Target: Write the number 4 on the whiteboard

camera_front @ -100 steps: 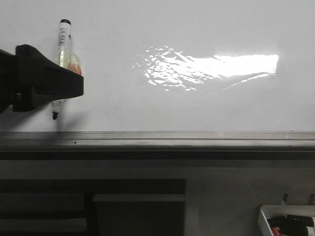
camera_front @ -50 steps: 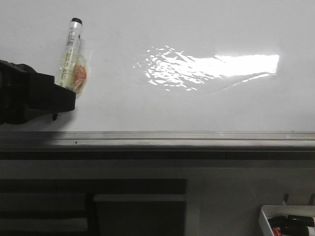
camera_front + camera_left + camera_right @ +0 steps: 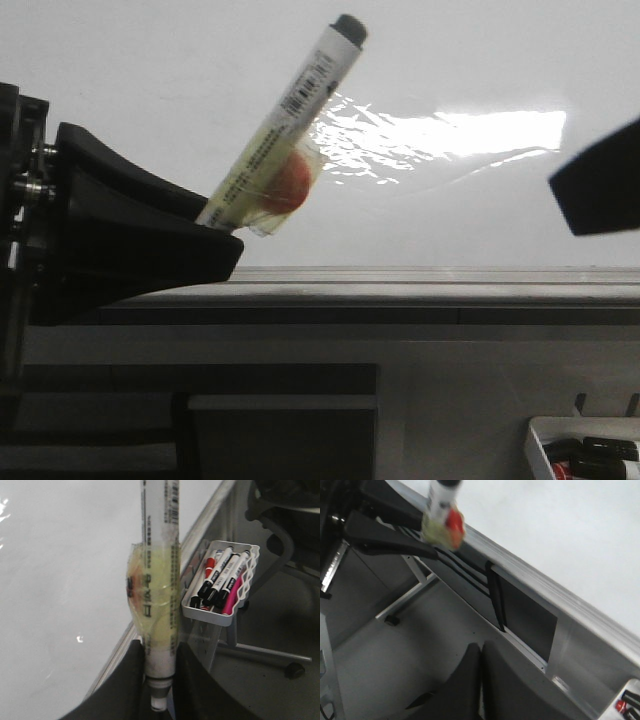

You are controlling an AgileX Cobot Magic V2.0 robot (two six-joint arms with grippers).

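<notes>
- The left gripper (image 3: 215, 235) is clamped on a marker pen (image 3: 283, 128). The pen leans up and to the right, its dark cap end topmost in the front view. Clear tape and a reddish-orange blob (image 3: 285, 185) are wrapped round its pale barrel just above the fingers.
- In the left wrist view the same pen (image 3: 159, 580) stands between the two dark fingers (image 3: 131, 680), its nib end down in the gap.
- The whiteboard (image 3: 150, 80) is glossy white and fills the upper part of the front view behind the pen. A bright rippled glare patch (image 3: 450, 135) lies right of centre, and a grey metal edge rail (image 3: 420, 285) runs along its lower side. No strokes of the number 4 can be made out on it.
- The right gripper (image 3: 481, 680) has its fingers pressed together with nothing between them, above the rail. In the front view it is only a dark shape at the right edge.
- A small white tray of markers (image 3: 222, 582) hangs by the rail.
</notes>
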